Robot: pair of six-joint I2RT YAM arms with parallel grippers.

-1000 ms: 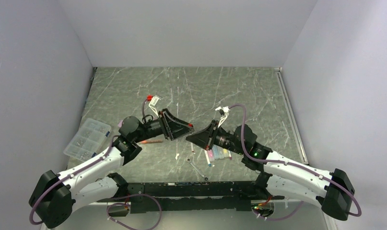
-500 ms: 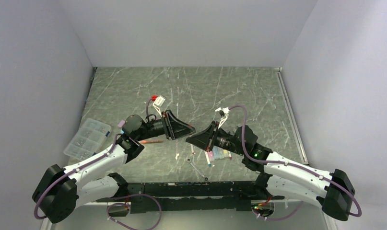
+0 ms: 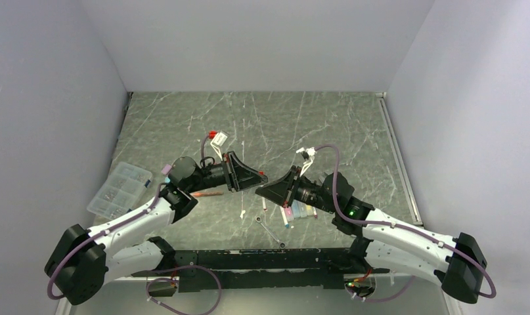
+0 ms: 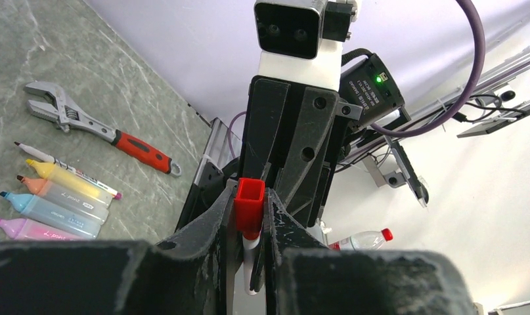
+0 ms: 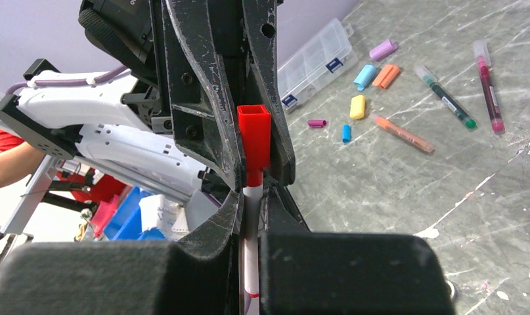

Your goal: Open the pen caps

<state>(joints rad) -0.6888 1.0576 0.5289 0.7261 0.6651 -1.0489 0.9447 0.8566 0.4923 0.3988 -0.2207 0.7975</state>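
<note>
Right, step in hand: you're at the pull on a cap, the two arms nose to nose above the table [image 3: 328, 131] with one marker bridging them.
Anchor: your right gripper [image 5: 251, 197] is clamped on the white barrel of the thin marker [image 5: 249, 256].
Puller: your left gripper [image 4: 250, 226] is pinched onto the red cap [image 4: 250, 207], one finger pressing each side.
Where the cap sits: on the marker's end and not yet off. It is up in the air between both wrists, about 6 o'clock of the table's centre in the top view.
Next move calls for: a straight pull apart along the barrel. Draw the left arm back toward 12 o'clock while the right holds firm. I'd keep out any bend, since the barrel is thin.
Watch for: the fingers catch the cap's lower part only, so by my reading it could slip out before it lets go.
Progress: well along, I judge. The loose caps [image 5: 385, 75] lie at 2 to 3 o'clock of the red cap in the right wrist view. The highlighters [image 4: 71, 186] at 9 o'clock in the left wrist view show bare tips.
Also about: a wrench [image 4: 58, 108] beyond those highlighters, and a parts box [image 3: 119, 188] at the table's 8 o'clock edge.
</note>
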